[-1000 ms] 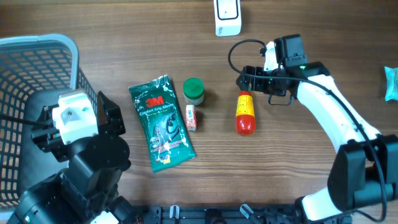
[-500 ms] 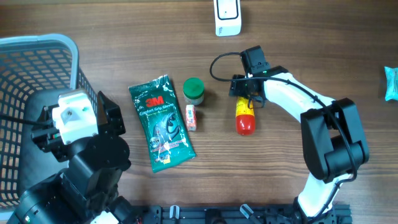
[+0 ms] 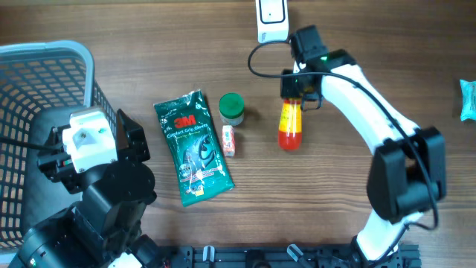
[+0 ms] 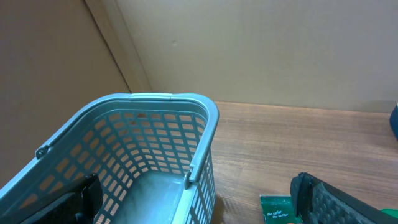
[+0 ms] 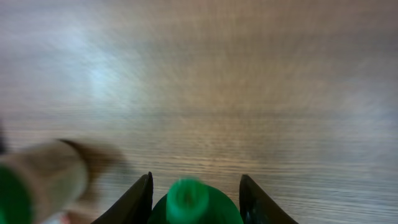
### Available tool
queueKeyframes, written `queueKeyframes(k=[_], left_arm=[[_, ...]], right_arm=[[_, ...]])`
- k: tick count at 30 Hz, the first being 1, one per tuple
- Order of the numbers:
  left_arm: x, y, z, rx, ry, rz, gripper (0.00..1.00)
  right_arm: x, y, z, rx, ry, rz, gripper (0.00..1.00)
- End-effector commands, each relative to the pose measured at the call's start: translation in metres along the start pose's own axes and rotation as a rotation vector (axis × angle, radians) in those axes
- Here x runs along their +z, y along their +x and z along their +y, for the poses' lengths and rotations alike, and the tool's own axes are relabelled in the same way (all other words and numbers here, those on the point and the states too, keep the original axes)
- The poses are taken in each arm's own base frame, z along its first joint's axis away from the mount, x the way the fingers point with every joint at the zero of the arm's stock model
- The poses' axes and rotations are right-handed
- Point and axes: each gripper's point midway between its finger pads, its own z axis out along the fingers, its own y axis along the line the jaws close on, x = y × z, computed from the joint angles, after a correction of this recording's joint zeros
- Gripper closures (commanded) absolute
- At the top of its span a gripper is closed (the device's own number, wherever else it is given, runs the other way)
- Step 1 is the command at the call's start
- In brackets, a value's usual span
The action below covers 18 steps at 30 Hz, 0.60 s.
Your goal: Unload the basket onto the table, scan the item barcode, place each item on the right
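Observation:
A bottle point(image 3: 290, 123) with a yellow body, red lower end and green cap is held upright at the wooden table, right of centre. My right gripper point(image 3: 299, 91) sits over its cap end, just below the white scanner point(image 3: 272, 19). In the right wrist view the green cap point(image 5: 186, 200) fills the gap between the two black fingers of the right gripper point(image 5: 196, 179), which is shut on the bottle. My left gripper point(image 4: 199, 205) is wide open above the basket point(image 4: 155, 109), holding nothing. No barcode shows.
A green 3M pouch point(image 3: 193, 147), a green-lidded jar point(image 3: 231, 109) and a small red-and-white pack point(image 3: 229, 140) lie left of the bottle. The blue basket point(image 3: 44, 56) fills the left side. A teal object point(image 3: 468, 99) sits at the right edge.
My right gripper swung left onto the bottle's cap end and closed around it. The bottle has since shifted a little toward the scanner. The left arm has not moved.

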Motion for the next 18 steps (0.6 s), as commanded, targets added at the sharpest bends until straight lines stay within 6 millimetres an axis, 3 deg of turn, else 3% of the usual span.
queueKeyframes(k=[1,3,5,8,10,16,18], left_arm=[[0.000,-0.001,0.000,0.000,0.003,-0.002,0.00],[0.000,-0.001,0.000,0.000,0.003,-0.002,0.00],[0.000,-0.001,0.000,0.000,0.003,-0.002,0.00],[0.000,-0.001,0.000,0.000,0.003,-0.002,0.00],[0.000,-0.001,0.000,0.000,0.003,-0.002,0.00],[0.000,-0.001,0.000,0.000,0.003,-0.002,0.00],[0.000,-0.001,0.000,0.000,0.003,-0.002,0.00]], right_arm=[[-0.056,-0.021,0.005,-0.016,-0.025,-0.122,0.73],[-0.072,-0.017,0.003,-0.017,-0.028,-0.131,0.73],[-0.072,-0.012,-0.003,-0.016,0.006,-0.114,0.75],[-0.077,-0.026,-0.038,0.036,0.206,-0.201,0.76],[-0.086,-0.035,-0.061,0.249,0.319,-0.296,0.74],[-0.103,-0.005,-0.109,0.780,0.530,-0.410,0.74],[-0.100,-0.001,-0.111,0.920,0.531,-0.442,0.74]])
